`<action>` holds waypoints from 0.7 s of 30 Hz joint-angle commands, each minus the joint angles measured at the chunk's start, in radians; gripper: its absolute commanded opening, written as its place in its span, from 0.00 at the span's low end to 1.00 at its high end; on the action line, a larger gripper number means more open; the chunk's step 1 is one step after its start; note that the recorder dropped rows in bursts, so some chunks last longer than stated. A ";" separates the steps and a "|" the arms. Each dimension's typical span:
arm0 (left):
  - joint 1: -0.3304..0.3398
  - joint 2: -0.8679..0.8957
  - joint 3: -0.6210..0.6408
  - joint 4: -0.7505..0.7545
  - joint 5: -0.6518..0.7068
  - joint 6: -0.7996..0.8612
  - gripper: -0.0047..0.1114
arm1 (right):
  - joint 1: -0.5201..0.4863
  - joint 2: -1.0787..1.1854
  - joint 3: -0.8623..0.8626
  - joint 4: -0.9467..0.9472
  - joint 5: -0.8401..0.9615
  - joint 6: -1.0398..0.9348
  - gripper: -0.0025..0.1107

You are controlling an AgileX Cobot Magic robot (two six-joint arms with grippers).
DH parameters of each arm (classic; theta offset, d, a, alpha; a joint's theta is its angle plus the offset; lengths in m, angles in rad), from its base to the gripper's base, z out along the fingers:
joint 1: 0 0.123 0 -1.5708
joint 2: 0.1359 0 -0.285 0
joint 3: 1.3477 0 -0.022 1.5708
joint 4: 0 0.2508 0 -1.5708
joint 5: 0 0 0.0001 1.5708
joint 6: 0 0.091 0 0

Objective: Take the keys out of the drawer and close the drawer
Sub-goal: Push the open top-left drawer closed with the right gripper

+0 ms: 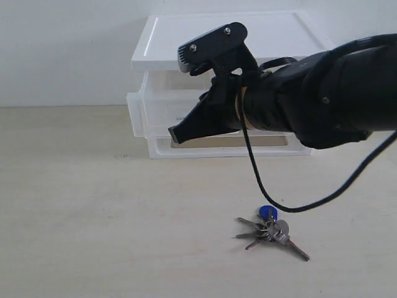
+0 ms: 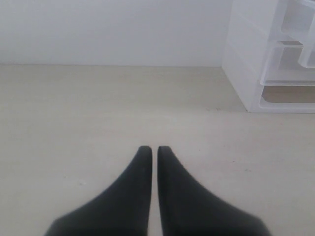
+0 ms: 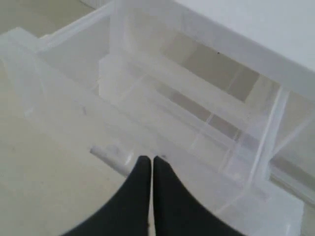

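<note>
The keys, with a blue fob and a grey tag, lie on the table in front of the drawer unit. The drawer, the left one of the top pair, sticks out of the unit. In the right wrist view the drawer shows nothing inside. My right gripper reaches across to its front. There the right gripper is shut with nothing held, its tips at the front wall beside the tab handle. My left gripper is shut over bare table, away from the unit.
The white drawer unit stands at the back by the wall, and the drawer unit also shows in the left wrist view. A full-width drawer lies below the top pair. A black cable hangs from the right arm above the keys.
</note>
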 commanded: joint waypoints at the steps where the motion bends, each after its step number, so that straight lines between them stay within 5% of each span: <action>1: 0.001 -0.003 0.003 -0.007 -0.002 0.003 0.08 | 0.000 0.096 -0.100 -0.003 0.018 -0.038 0.02; 21: 0.001 -0.003 0.003 -0.007 -0.002 0.003 0.08 | -0.099 0.231 -0.280 -0.003 0.093 -0.050 0.02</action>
